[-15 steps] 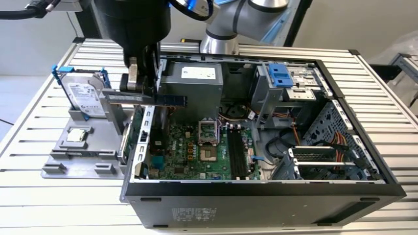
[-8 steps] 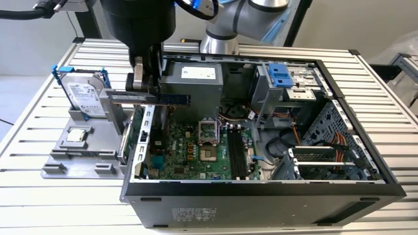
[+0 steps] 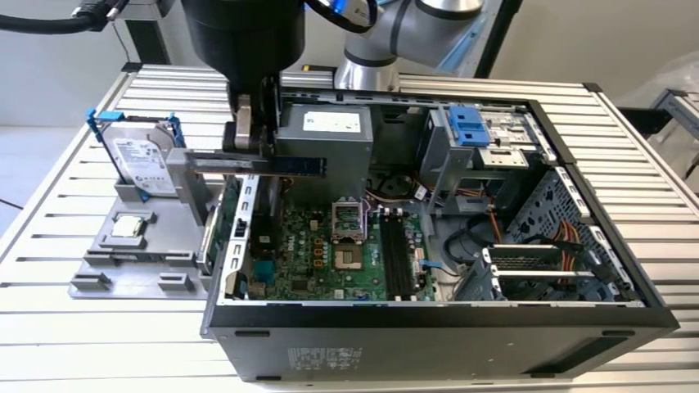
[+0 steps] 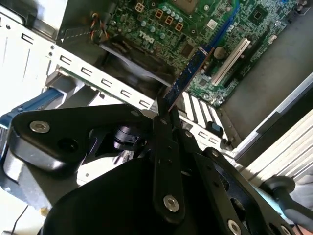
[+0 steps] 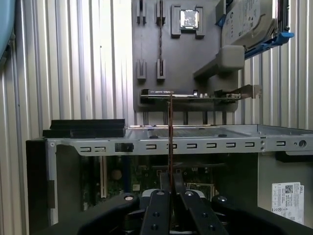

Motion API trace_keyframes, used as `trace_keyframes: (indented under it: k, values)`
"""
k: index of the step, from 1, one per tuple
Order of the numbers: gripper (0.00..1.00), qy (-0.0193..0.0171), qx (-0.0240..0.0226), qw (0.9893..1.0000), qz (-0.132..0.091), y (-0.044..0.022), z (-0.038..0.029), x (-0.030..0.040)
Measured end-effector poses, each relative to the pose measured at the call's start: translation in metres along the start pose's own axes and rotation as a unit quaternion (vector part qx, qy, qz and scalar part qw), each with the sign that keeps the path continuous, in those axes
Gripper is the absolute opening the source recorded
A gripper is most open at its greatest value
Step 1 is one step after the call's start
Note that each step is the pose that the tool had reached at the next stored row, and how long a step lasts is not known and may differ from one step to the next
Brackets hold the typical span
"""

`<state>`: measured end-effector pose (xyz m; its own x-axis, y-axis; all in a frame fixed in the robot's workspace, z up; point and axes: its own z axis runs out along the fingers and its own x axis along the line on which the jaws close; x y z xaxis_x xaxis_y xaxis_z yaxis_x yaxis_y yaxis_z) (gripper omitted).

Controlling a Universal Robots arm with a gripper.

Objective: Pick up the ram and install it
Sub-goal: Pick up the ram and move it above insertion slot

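Above the ribbed metal table point(image 3: 49, 205), our gripper point(image 3: 247, 149) pinches the ram point(image 3: 300, 165) — we'd hold it square to the memory slots point(image 3: 399, 258), descending gently.

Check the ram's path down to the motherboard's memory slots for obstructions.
Nothing visible blocks it. The gripper holds the ram over the open case, and the memory slots lie uncovered.

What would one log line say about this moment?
pincer shut on ram | ram held above open computer case | not installed
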<state>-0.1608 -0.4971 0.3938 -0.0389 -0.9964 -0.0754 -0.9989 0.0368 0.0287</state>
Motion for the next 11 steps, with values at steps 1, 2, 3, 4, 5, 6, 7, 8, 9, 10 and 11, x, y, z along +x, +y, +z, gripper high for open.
trace_keyframes:
  k: [1, 2, 3, 4, 5, 6, 7, 8, 9, 10, 11]
  values:
    - [0.00, 0.0000, 0.0000, 1.0000, -0.001, -0.0009, 0.0000, -0.0001]
    - [0.00, 0.0000, -0.0001, 1.0000, -0.001, -0.0018, 0.0000, -0.0002]
    - [0.00, 0.0000, -0.0001, 1.0000, -0.001, -0.0024, 0.0000, -0.0002]
    - [0.00, 0.0000, -0.0002, 1.0000, -0.002, -0.0032, 0.0000, -0.0003]
    - [0.00, 0.0001, -0.0002, 1.0000, -0.002, -0.0039, -0.0001, -0.0004]
    - [0.00, 0.0001, -0.0002, 1.0000, -0.003, -0.0047, -0.0001, -0.0005]
    - [0.00, 0.0001, -0.0003, 1.0000, -0.003, -0.0056, -0.0001, -0.0006]
    - [0.00, 0.0001, -0.0003, 1.0000, -0.004, -0.0065, -0.0001, -0.0007]
    - [0.00, 0.0001, -0.0003, 1.0000, -0.004, -0.0074, -0.0001, -0.0008]
    - [0.00, 0.0001, -0.0004, 1.0000, -0.005, -0.0084, -0.0002, -0.0010]
    - [0.00, 0.0002, -0.0004, 1.0000, -0.005, -0.0096, -0.0002, -0.0011]
